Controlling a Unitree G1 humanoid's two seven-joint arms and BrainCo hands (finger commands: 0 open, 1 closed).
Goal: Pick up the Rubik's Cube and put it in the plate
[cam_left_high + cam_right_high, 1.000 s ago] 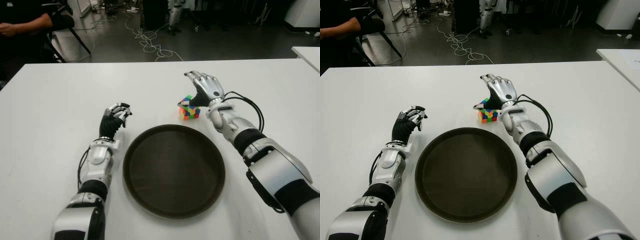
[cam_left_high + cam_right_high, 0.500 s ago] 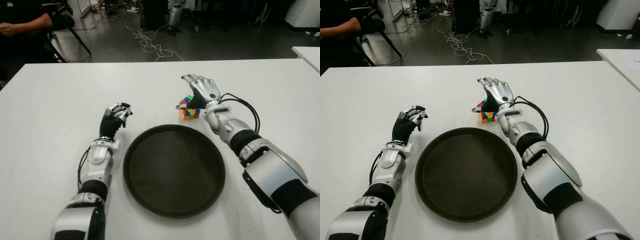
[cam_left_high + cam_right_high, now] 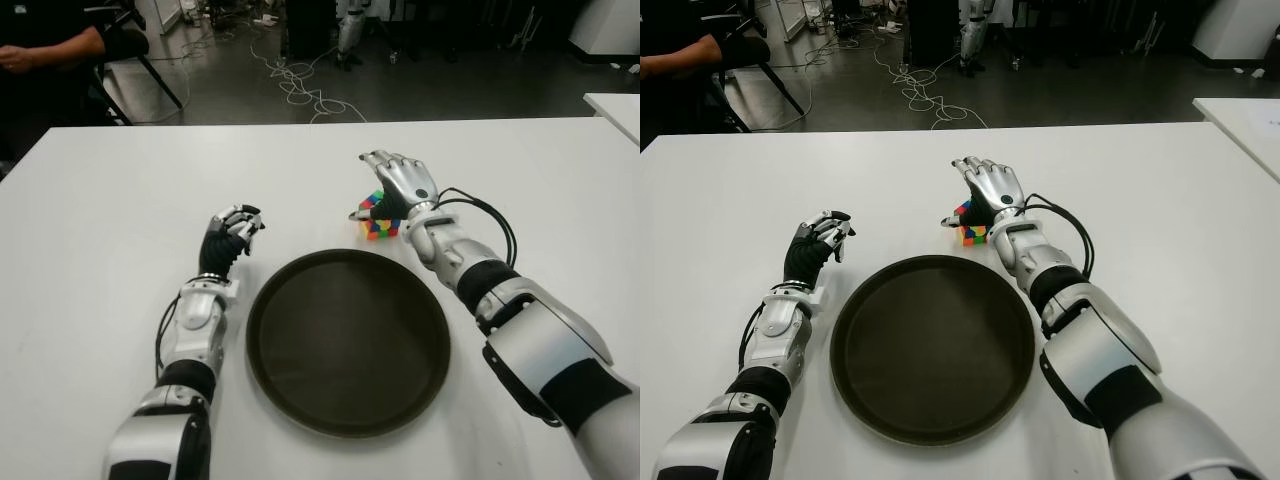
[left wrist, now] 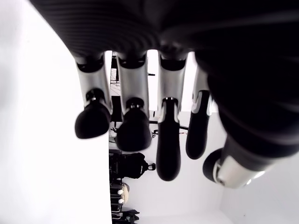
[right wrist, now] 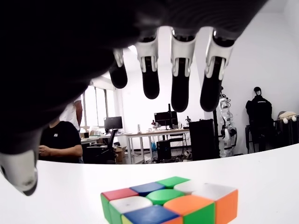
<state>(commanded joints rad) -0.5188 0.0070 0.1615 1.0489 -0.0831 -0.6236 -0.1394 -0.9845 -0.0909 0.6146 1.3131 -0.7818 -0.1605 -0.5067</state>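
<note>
The Rubik's Cube (image 3: 374, 221) stands on the white table (image 3: 100, 220) just beyond the far rim of the round dark plate (image 3: 348, 340). My right hand (image 3: 396, 184) hovers over the cube and hides part of it from the head camera. In the right wrist view its fingers (image 5: 180, 79) are spread above the cube (image 5: 168, 200) with a clear gap, touching nothing. My left hand (image 3: 231, 233) shows to the left of the plate, fingers loosely half-curled and holding nothing. The plate holds nothing.
A person (image 3: 50, 45) sits beyond the table's far left corner beside a chair (image 3: 140, 50). Cables (image 3: 300, 85) lie on the floor behind the table. Another white table (image 3: 615, 105) shows at the right edge.
My right hand has shifted a little to the left and now covers more of the cube. The cube, the plate and the left hand have stayed put.
</note>
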